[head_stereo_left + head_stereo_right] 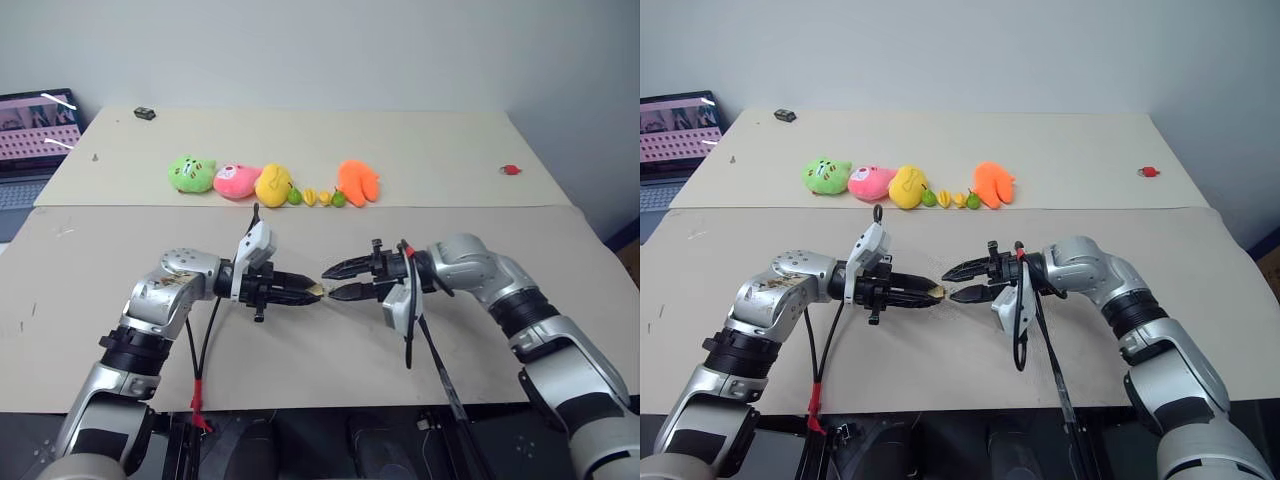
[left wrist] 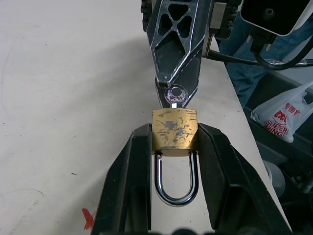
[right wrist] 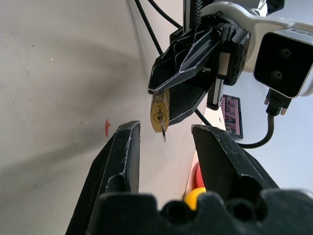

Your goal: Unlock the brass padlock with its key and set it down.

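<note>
Left gripper (image 2: 173,142) jaws clamped on brass padlock (image 2: 174,129), held above surface (image 1: 300,370), shackle back between jaws. Key (image 2: 175,94) seated in keyway. Right gripper (image 1: 336,279) jaws apart, empty, just beside key.

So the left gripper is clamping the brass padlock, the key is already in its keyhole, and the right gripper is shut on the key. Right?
Not quite: the right gripper is open, its fingers apart either side of the key, as the right wrist view shows. The left gripper does clamp the brass padlock.

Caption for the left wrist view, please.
Left gripper clamps the brass padlock, key already inserted, right gripper open beyond.
</note>
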